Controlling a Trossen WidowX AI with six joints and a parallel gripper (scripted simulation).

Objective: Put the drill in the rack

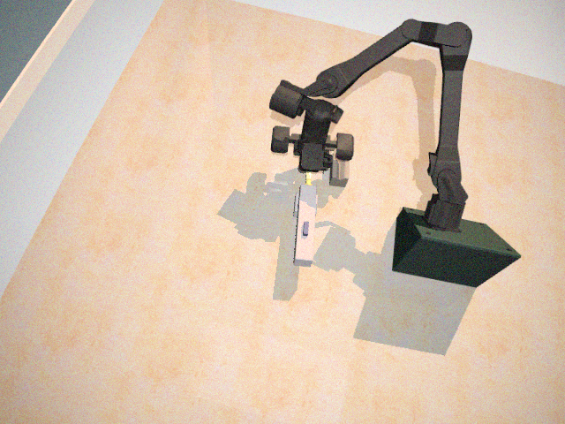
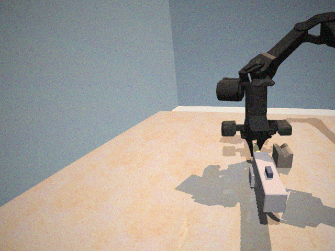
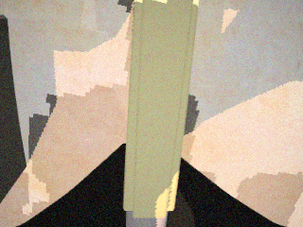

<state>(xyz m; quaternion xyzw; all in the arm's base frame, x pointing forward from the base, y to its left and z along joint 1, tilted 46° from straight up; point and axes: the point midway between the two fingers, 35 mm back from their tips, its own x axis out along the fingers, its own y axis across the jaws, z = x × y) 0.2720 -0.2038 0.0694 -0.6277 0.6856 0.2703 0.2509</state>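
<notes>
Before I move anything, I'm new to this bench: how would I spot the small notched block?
Start from the green base and look across to the gripper. Close beside it, on the base's side, stands a short grey-brown block. Its grooved top sets it apart from the longer, pale, flat-topped box.
</notes>
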